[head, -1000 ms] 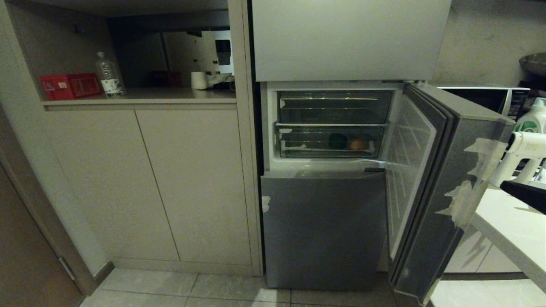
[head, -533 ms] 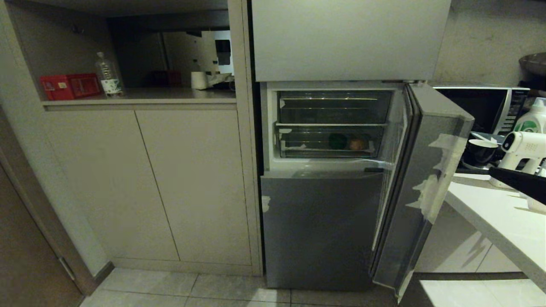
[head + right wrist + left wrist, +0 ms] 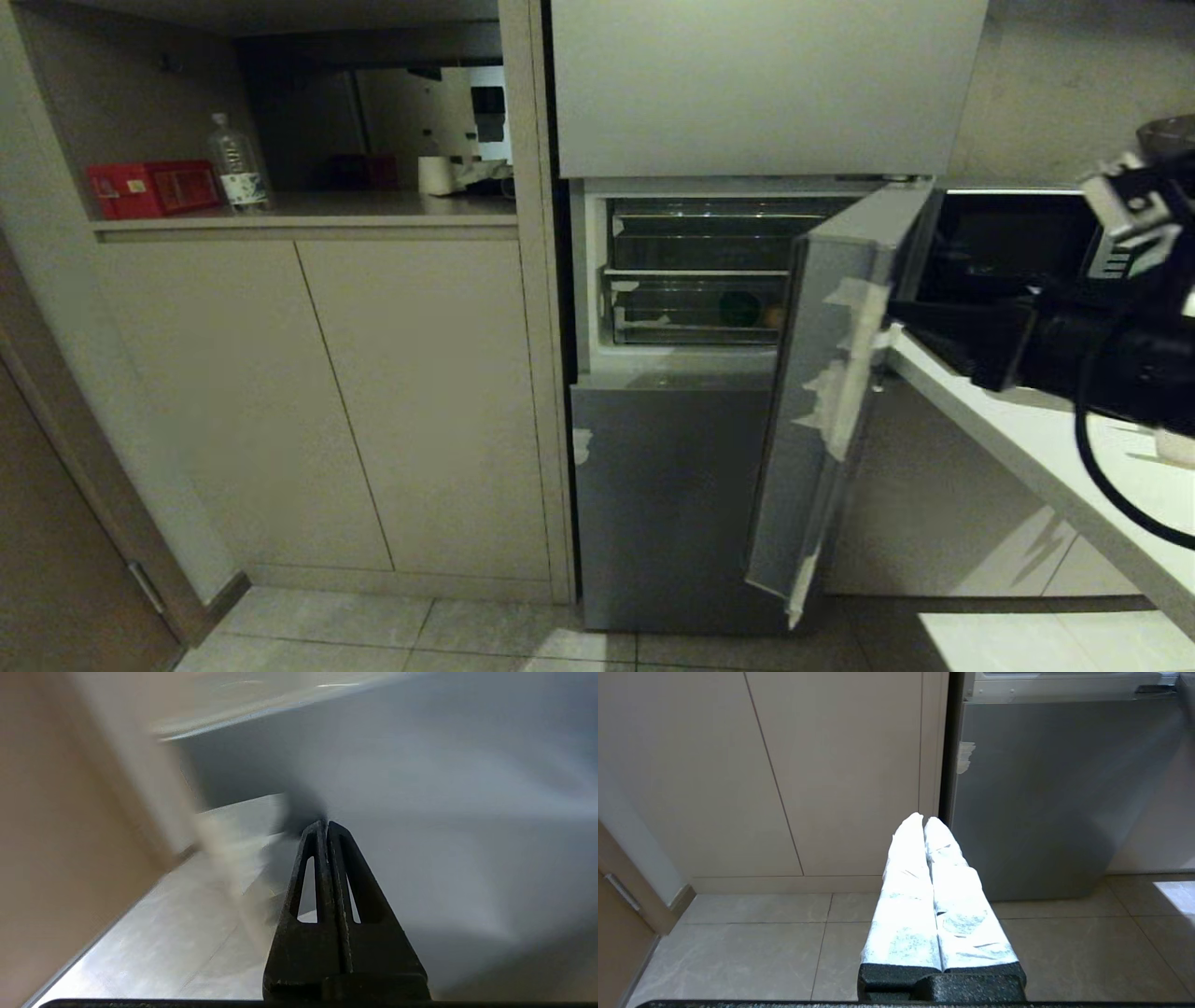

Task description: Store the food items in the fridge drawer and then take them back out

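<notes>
At the right of the frame, the fridge door [image 3: 831, 392] is pushed by the right claw [image 3: 901, 317], pressed shut and empty. The food items [image 3: 742, 308] lie inside the fridge drawer [image 3: 653, 322], so storing seems finished. The left claw [image 3: 923, 820] is shut too.

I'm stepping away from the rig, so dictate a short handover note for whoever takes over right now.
Right gripper: shut, holding nothing, its tip at the outer face of the fridge door, which stands partly open.
Left gripper: shut, empty, parked low and pointing at the cabinet beside the fridge.
Food items: dark green item and tan-brown item lie in the fridge drawer, which is pushed in; the door hides part of the tan one.
Done: both items stored.
Left: push the door shut, then open it again, pull the drawer out, take both items back out.
</notes>
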`<state>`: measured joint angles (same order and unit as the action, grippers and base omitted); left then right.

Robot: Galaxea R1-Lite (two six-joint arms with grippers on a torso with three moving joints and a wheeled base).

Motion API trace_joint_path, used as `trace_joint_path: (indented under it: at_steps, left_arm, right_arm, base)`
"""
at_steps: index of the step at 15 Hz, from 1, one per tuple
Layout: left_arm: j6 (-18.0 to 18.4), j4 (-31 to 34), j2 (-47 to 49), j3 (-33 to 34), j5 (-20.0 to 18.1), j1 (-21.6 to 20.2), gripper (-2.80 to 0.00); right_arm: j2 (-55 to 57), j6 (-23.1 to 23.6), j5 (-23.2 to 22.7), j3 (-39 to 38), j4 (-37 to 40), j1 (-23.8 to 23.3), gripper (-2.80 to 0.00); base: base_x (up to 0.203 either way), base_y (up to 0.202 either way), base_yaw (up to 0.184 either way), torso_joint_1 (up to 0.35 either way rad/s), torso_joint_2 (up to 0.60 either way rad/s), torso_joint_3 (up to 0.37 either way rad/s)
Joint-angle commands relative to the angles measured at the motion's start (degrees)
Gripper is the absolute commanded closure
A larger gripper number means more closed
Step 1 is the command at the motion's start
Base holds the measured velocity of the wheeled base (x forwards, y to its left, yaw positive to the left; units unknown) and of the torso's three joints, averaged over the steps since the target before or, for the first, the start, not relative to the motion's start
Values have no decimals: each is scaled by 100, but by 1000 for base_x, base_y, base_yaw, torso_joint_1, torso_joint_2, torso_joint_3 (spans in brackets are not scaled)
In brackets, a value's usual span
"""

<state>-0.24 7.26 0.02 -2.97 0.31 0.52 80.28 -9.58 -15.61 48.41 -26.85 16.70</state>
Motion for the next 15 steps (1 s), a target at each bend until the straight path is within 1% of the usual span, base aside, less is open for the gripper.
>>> trace_joint_path:
  at_steps: [1, 3, 5, 6, 7, 8, 9, 10, 11, 12, 14, 15]
  left_arm:
    - [-2, 4, -11, 4, 4, 0, 0]
    - [-2, 4, -11, -1, 4, 0, 0]
    - [-2, 4, -11, 7, 4, 0, 0]
    - [-2, 4, -11, 4, 4, 0, 0]
    - [-2, 4, -11, 6, 4, 0, 0]
    - [-2, 4, -11, 4, 4, 0, 0]
    - [-2, 4, -11, 7, 4, 0, 0]
    - [-2, 4, -11, -1, 4, 0, 0]
    - [-2, 4, -11, -1, 4, 0, 0]
    - [-2, 4, -11, 4, 4, 0, 0]
    - [-2, 4, -11, -1, 4, 0, 0]
    - [-2, 4, -11, 7, 4, 0, 0]
  right_arm:
    - [1372, -18, 111, 805, -182, 889, 0]
    - [2669, -21, 478, 2029, -436, 1423, 0]
    - [3899, -15, 920, 3919, -692, 1705, 0]
    - [4372, -31, 1158, 4785, -667, 1781, 0]
    - [4713, -60, 1411, 5442, -617, 1829, 0]
    - [4878, -102, 1650, 5887, -595, 1861, 0]
    - [4853, -141, 1826, 6093, -605, 1884, 0]
    - [4650, -170, 1944, 6070, -633, 1902, 0]
    - [4308, -191, 2034, 5817, -663, 1917, 0]
    - [3938, -205, 2113, 5355, -689, 1928, 0]
    - [3204, -201, 2306, 3828, -729, 1888, 0]
    - [2994, -191, 2397, 3223, -751, 1796, 0]
  base:
    - [0, 0, 0, 0, 0, 0]
    - [0, 0, 0, 0, 0, 0]
    - [0, 0, 0, 0, 0, 0]
    - [0, 0, 0, 0, 0, 0]
    - [0, 0, 0, 0, 0, 0]
    - [0, 0, 0, 0, 0, 0]
    - [0, 0, 0, 0, 0, 0]
    - [0, 0, 0, 0, 0, 0]
    - [0, 0, 0, 0, 0, 0]
    - [0, 0, 0, 0, 0, 0]
    - [0, 0, 0, 0, 0, 0]
    - [0, 0, 0, 0, 0, 0]
